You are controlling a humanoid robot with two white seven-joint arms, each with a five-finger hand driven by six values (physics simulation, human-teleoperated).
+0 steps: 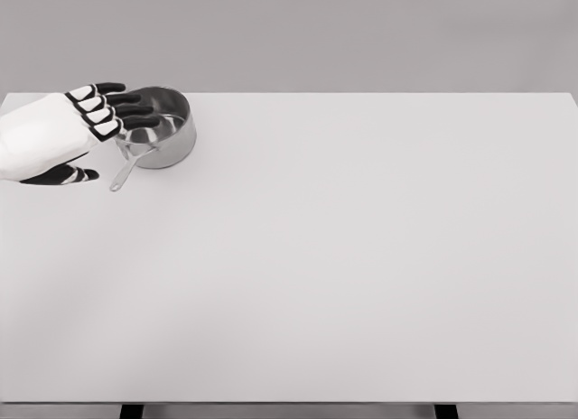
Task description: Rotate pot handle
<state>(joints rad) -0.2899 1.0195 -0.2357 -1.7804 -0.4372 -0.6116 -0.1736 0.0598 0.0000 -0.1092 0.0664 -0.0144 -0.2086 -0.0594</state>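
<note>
Reaching in from the picture's left edge, the left hand [86, 135], white-backed with black fingers, hovers at the near-left side of the small shiny steel saucepan [163, 130]. Its four fingers [126, 112] are spread and stretched out over the pot's left rim, while the thumb [63, 175] points forward lower down, just left of the thin metal handle [125, 169]. Nothing is held; the hand is wide and relaxed, and whether any fingertip touches the rim cannot be told from this view.

The saucepan stands upright near the far-left corner of the plain white bench [361, 256], its handle sticking out toward the near left, the tip resting low by the surface.

Judging by this, the task looks barely begun: the hand is in an approach pose beside the handle, without a grip on it. What seems left is closing on or pushing the handle and swinging the pot round. The right arm is out of view.
</note>
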